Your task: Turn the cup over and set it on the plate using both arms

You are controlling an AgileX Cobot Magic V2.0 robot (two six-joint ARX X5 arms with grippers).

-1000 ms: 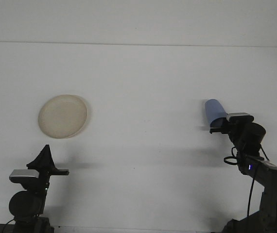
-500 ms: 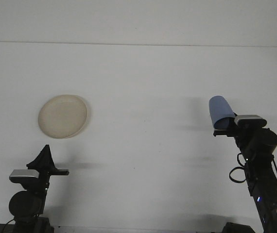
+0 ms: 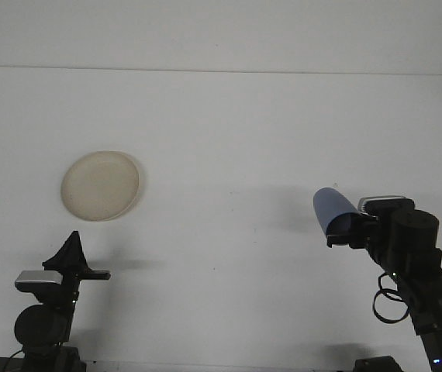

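Observation:
A blue cup (image 3: 331,211) hangs above the white table at the right, tilted with its closed end up and to the left. My right gripper (image 3: 345,229) is shut on its lower end. A cream round plate (image 3: 100,185) lies flat on the table at the left, far from the cup. My left gripper (image 3: 71,253) rests low at the front left, below the plate, its dark fingers pointing up and together with nothing in them.
The white table (image 3: 229,139) stretches between plate and cup with nothing on it. A pale back wall (image 3: 221,31) rises behind its far edge. The right arm's cable loop (image 3: 388,298) hangs under the wrist.
My right gripper has carried the blue cup up and to the left, and the arm now stands more upright. The left arm and the plate have stayed still.

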